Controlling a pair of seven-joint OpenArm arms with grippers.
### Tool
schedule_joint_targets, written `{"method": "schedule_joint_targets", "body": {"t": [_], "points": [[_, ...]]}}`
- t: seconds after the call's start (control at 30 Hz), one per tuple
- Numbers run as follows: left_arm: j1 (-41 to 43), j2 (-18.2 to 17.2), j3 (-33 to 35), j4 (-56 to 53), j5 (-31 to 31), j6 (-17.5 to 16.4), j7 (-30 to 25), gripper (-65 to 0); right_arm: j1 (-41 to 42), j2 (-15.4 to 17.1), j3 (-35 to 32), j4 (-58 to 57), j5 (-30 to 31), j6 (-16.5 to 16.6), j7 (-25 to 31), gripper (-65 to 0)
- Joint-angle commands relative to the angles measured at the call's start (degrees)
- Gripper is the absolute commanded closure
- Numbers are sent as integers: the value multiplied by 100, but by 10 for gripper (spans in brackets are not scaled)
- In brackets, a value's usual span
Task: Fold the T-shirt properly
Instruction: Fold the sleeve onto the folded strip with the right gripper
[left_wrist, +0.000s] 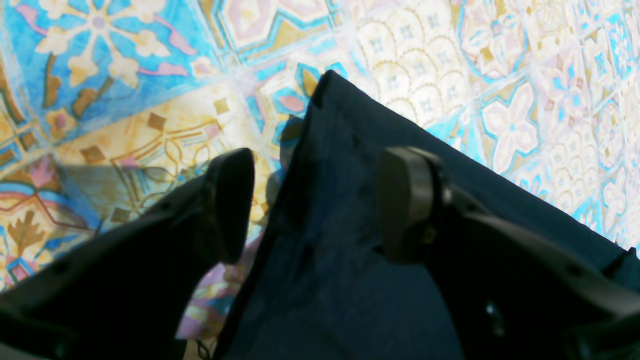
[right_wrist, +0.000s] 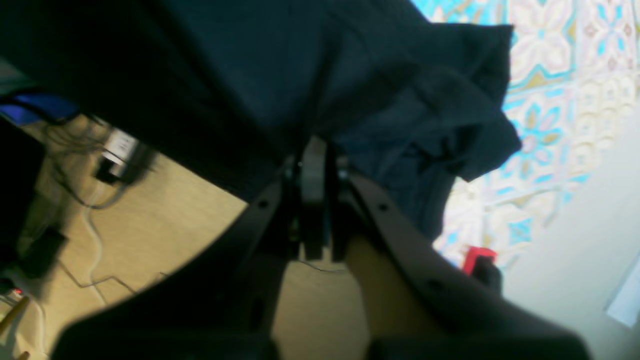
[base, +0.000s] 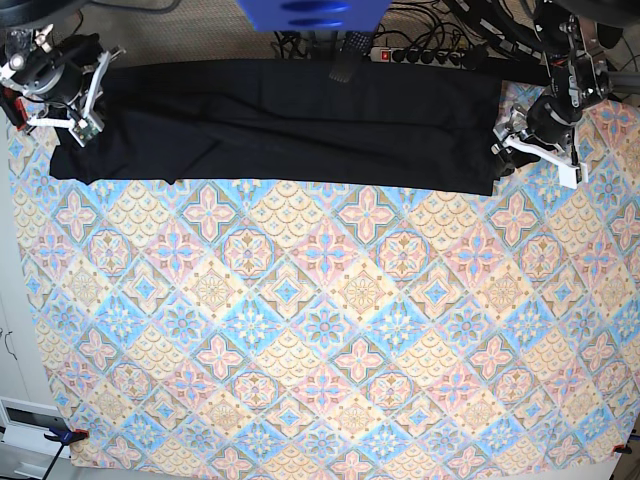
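Observation:
The black T-shirt (base: 290, 125) lies as a long folded band across the far edge of the patterned table. My left gripper (base: 505, 142) is at the shirt's right end. In the left wrist view it (left_wrist: 320, 205) is open, with its fingers either side of the shirt's edge (left_wrist: 340, 240) and a pointed cloth corner ahead. My right gripper (base: 85, 125) is at the shirt's left end. In the right wrist view it (right_wrist: 312, 200) is shut on a bunch of the black cloth (right_wrist: 250, 75), which drapes around it. No neck label shows.
A tile-patterned tablecloth (base: 320, 330) covers the table. A power strip and cables (base: 420, 55) lie behind the shirt, next to a blue object (base: 310, 12). A red clamp (right_wrist: 477, 257) sits at the table edge near my right gripper. Floor cables (right_wrist: 95, 200) lie below.

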Motion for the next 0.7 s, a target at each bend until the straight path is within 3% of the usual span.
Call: {"method": "schedule_joint_targets", "body": {"t": [0.0, 0.13, 0.43, 0.67], "points": [[-15, -81, -20, 82, -66, -40, -102, -379, -168, 88, 174, 94, 114, -23, 70, -2], [-24, -81, -20, 74, -66, -49, -110, -379, -247, 88, 130, 33, 140, -23, 26, -14], [-164, -125, -12, 74, -39, -49, -84, -379, 157, 62, 279, 6, -519, -23, -343, -224], [-138, -406, 349, 74, 708, -66, -58, -385, 614, -668, 1299, 33, -519, -23, -343, -254]]}}
